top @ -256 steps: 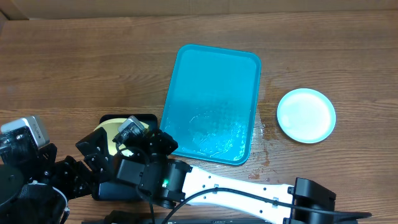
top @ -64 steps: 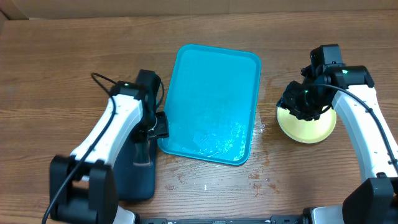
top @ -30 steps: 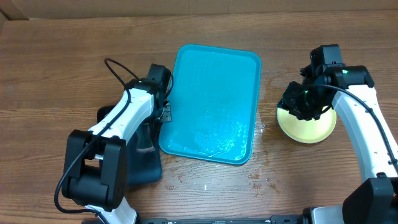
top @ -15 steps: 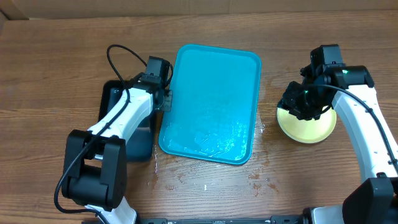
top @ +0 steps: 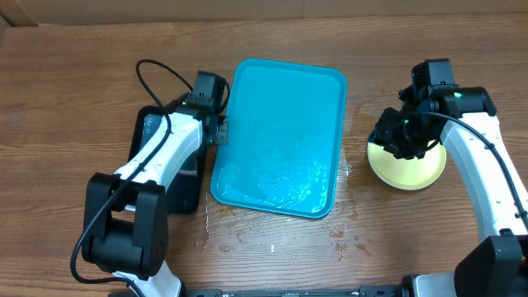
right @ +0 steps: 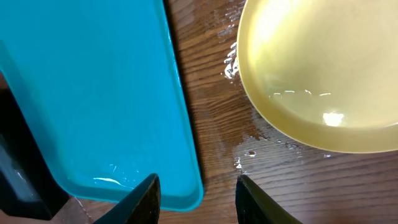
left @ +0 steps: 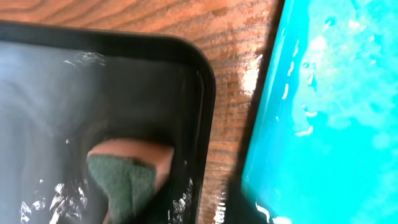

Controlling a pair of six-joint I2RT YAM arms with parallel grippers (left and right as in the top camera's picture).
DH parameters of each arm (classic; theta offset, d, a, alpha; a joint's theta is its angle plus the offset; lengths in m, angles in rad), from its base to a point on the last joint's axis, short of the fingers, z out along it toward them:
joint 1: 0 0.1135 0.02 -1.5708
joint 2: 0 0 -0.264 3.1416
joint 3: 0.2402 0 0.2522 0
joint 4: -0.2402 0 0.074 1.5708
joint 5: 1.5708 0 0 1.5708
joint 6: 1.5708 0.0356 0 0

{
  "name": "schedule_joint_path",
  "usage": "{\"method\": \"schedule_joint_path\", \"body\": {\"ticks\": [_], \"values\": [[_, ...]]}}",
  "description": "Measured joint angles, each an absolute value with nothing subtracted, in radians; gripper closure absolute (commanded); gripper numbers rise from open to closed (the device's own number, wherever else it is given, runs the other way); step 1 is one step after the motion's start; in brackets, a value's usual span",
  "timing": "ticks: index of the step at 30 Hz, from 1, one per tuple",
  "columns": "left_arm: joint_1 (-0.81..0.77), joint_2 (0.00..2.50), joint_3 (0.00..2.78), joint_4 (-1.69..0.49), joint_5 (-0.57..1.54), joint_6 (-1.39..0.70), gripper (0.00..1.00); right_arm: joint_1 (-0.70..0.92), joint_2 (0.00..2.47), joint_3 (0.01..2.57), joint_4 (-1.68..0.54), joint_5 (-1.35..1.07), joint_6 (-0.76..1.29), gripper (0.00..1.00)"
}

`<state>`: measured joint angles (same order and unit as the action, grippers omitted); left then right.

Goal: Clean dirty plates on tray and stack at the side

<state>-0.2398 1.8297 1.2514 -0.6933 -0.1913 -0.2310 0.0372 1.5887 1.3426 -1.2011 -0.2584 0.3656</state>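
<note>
The turquoise tray (top: 280, 124) lies mid-table, wet and holding no plate. One yellow-green plate (top: 412, 172) sits on a white plate to its right and fills the upper right of the right wrist view (right: 323, 81). My right gripper (top: 398, 136) hovers over that plate's left edge. Its jaws (right: 198, 202) stand open and hold nothing. My left gripper (top: 216, 134) is at the tray's left rim, over a black tray. Its fingers are blurred in the left wrist view.
A black tray (top: 153, 136) lies left of the turquoise one. A pink sponge with a green scrub face (left: 127, 174) rests in it near its rim (left: 205, 81). Water spots the wood (top: 348, 172) between tray and plate.
The left arm has moved down and across to the tray's left rim, and the black tray now lies farther back. The right arm has moved across to the plate.
</note>
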Motion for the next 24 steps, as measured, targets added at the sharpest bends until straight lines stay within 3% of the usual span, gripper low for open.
{"method": "schedule_joint_path", "body": {"ticks": [1,3,5,16,24], "values": [[-0.240,1.829,1.274,-0.726,-0.188,-0.240,0.42,0.037,1.589,1.343,-1.201,-0.255,0.366,0.59],[-0.240,1.830,1.327,-0.791,-0.182,-0.250,0.11,0.037,1.589,1.343,-1.201,-0.253,0.365,0.58],[-0.240,1.831,1.395,-0.866,-0.174,-0.256,0.01,0.037,1.589,1.343,-1.200,-0.251,0.365,0.58],[-0.240,1.832,1.799,-1.212,-0.084,-0.283,0.00,0.037,1.589,1.342,-1.198,-0.246,0.359,0.55],[-0.266,1.832,1.857,-1.324,-0.041,-0.283,0.00,0.037,1.589,1.342,-1.198,-0.245,0.354,0.50]]}}
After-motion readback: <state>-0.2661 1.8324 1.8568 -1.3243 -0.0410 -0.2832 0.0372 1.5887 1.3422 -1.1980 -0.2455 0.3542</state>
